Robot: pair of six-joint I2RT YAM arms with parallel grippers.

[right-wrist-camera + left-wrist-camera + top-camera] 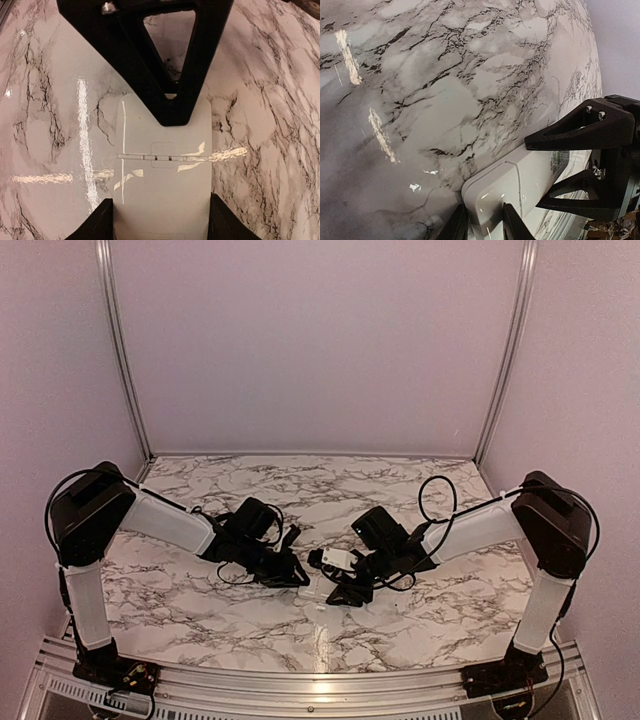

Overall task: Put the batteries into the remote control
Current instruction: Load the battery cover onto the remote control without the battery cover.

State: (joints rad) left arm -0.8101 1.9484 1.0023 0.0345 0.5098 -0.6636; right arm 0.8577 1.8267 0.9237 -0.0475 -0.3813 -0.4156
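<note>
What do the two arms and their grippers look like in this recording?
Both the left arm and right arm have white, boxy links joined by rounded black joint housings, with thin black cables looping along them. The left gripper and right gripper are matte black, their fingers built as open triangular frames with visible screws. No markings are legible.

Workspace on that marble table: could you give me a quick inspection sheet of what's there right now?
Surface: marble-patterned table, glossy, with light reflections.
Job's things: white remote control, back side up, cover seam showing; batteries: nothing seen.
Clutter: nothing seen.
End effectors: left end effector straddles one end of the remote control; right end effector flanks its long sides; whether either grips firmly cannot be told.
Cables: black cables loop along both arms.
Surroundings: plain walls, metal frame posts.
</note>
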